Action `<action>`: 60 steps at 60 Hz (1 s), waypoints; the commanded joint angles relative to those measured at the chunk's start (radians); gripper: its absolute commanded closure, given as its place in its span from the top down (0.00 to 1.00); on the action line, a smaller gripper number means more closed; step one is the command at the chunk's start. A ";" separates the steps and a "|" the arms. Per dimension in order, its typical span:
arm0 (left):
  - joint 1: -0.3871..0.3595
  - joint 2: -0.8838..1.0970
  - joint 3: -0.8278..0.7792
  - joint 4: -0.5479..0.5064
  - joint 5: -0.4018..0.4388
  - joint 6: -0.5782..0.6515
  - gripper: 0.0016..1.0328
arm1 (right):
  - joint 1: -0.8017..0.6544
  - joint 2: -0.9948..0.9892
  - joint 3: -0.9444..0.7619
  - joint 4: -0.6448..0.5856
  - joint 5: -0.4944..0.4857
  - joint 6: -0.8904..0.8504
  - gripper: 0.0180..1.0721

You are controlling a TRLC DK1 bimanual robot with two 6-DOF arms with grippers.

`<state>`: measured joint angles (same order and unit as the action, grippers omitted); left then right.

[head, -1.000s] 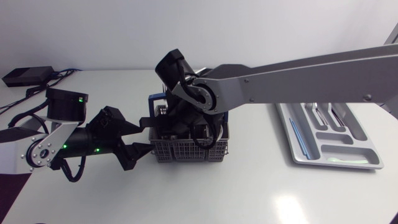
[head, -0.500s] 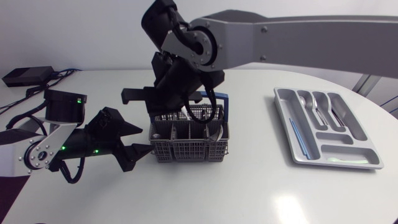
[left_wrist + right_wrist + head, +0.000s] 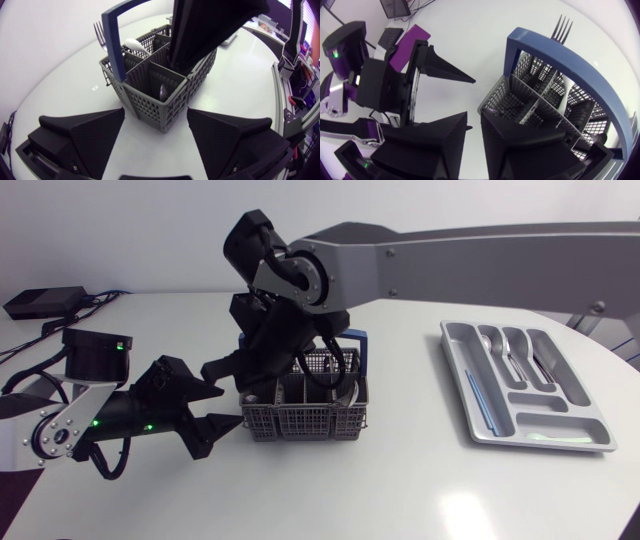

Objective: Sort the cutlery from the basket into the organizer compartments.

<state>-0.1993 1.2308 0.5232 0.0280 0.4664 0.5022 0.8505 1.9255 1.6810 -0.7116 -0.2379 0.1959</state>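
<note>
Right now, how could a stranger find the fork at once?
Find the grey mesh basket mid-table. The fork stands in it by one end of the blue handle. Only it shows pointed tines; the spoon nearby shows a rounded bowl.

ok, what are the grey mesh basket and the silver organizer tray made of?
Grey mesh cutlery basket: looks like moulded matte plastic, given its uniform grid walls. Silver organizer tray: satin sheen, rounded compartments; metal or metallic-finish plastic, unclear.

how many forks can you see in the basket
1: a fork stands tines up at the edge of the basket, beside the blue handle. More may be hidden deep in the compartments or behind the right gripper.
</note>
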 commanded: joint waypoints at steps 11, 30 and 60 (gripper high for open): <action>0.026 -0.019 -0.019 0.006 0.005 0.030 0.83 | -0.022 0.036 -0.004 -0.003 -0.017 -0.239 0.27; 0.041 -0.042 -0.029 0.000 0.005 0.053 0.83 | -0.021 0.075 0.013 -0.023 -0.034 -0.463 0.27; 0.049 -0.090 0.058 -0.040 0.002 0.084 0.83 | 0.041 -0.088 -0.211 0.185 0.074 -0.509 0.35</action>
<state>-0.1585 1.1667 0.5388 0.0006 0.4664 0.5533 0.8768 1.9129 1.5219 -0.5526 -0.1844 -0.3004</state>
